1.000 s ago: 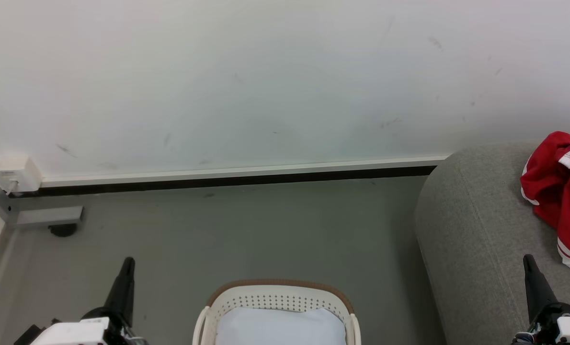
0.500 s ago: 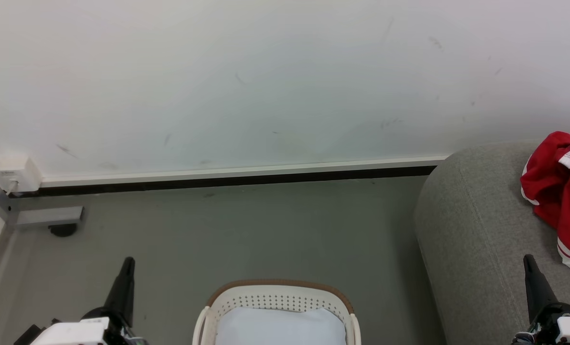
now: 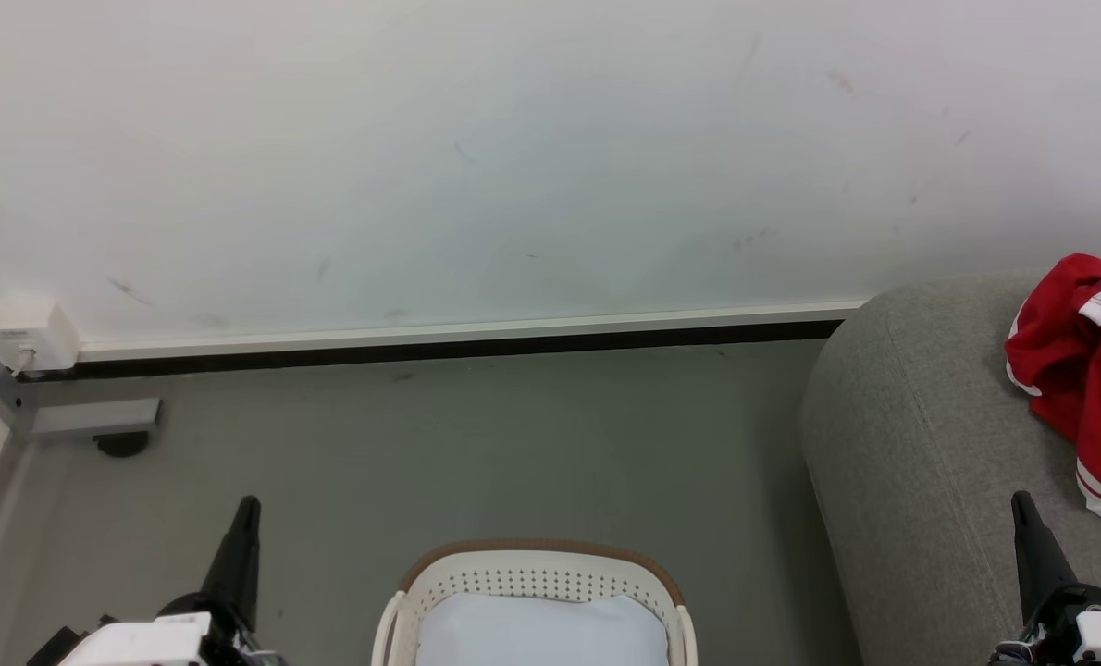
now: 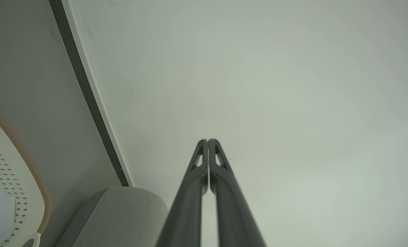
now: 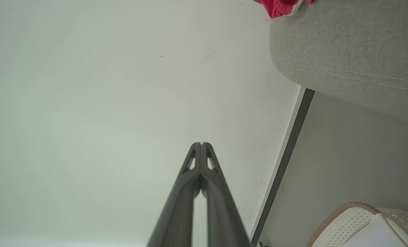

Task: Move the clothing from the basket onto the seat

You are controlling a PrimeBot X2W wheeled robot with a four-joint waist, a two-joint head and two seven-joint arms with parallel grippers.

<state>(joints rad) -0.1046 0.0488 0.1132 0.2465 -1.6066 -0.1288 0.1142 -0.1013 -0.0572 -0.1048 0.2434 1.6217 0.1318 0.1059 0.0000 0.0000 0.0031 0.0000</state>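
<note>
Left gripper (image 3: 249,505) and right gripper (image 3: 1020,500) both pressed closed, gripping nothing; clothing (image 3: 1073,370) lies on the seat (image 3: 911,444), apart from the basket (image 3: 541,548).

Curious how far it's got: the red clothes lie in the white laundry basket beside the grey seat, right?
No: the red clothes lie on the grey seat, not in the white laundry basket beside it. The head view shows it.

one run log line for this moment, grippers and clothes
left gripper: shut, empty | right gripper: shut, empty | clothing: lying on seat | basket: no clothing in visible part
</note>
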